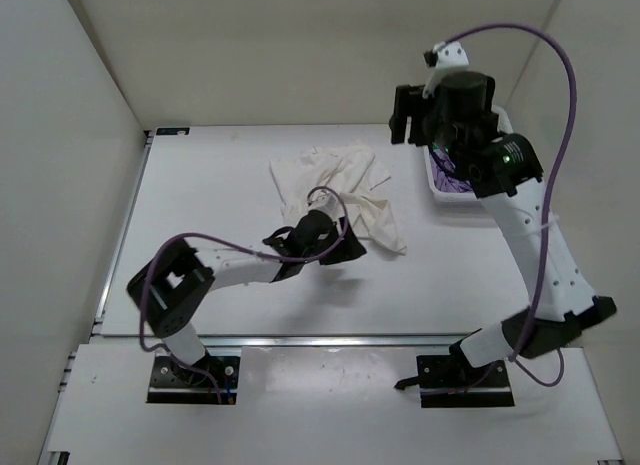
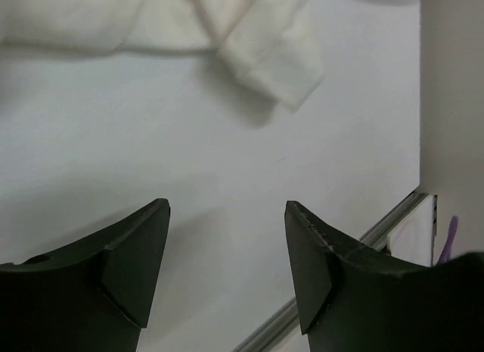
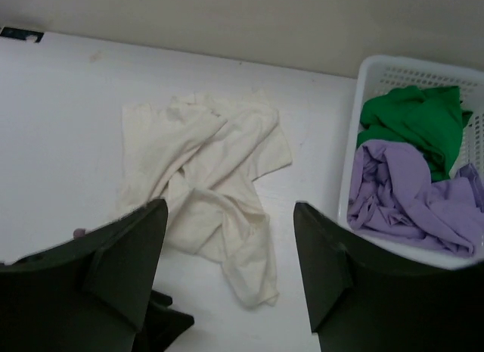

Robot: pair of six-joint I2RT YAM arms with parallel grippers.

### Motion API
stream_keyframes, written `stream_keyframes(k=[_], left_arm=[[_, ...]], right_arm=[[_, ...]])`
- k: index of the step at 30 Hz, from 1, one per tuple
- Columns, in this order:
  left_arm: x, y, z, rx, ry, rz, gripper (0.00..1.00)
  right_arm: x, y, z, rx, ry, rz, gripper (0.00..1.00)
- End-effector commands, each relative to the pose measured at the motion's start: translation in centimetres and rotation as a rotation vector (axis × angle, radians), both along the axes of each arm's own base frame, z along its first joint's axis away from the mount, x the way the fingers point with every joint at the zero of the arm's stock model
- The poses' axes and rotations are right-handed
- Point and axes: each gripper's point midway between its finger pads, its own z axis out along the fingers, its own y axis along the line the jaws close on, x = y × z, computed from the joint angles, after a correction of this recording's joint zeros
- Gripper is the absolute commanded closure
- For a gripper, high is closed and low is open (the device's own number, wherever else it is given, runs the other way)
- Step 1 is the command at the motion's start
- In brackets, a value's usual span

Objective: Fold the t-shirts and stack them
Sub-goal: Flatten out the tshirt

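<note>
A cream-white t-shirt (image 1: 335, 190) lies crumpled and unfolded on the white table, also seen in the right wrist view (image 3: 212, 185). The lavender t-shirt (image 3: 408, 193) and the green t-shirt (image 3: 420, 121) sit bunched in the white basket (image 3: 354, 147). My left gripper (image 1: 350, 240) hovers low at the cream shirt's near edge, open and empty (image 2: 227, 208), with the shirt's hem (image 2: 265, 49) just ahead of it. Raised high between the shirt and the basket, my right gripper (image 1: 408, 120) looks down, open and empty (image 3: 231, 208).
The basket (image 1: 440, 190) stands at the table's right side, mostly hidden under my right arm, with lavender cloth (image 1: 455, 175) showing. White walls close in the table at the back and both sides. A metal rail (image 2: 333, 280) runs along the table's edge.
</note>
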Motion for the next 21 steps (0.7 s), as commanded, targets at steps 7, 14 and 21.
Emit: stream_keyframes(k=[7,14,21], left_arm=[[6.4,-4.9,-0.1,-0.01,-0.056,0.078,0.24],[7.8,-6.6,-1.3,-0.03,-0.037,0.095,0.34],[9.3,-8.4,-2.1,-0.076,-0.018,0.125,0.43]], right_arm=[[-5.0,-2.6,-7.7,0.035,0.049,0.067,0.33],[-6.0,-3.3,-10.5,0.081,0.058,0.116,0.33],[-7.6,-2.2,-13.2,0.1,0.087,0.179,0.34]])
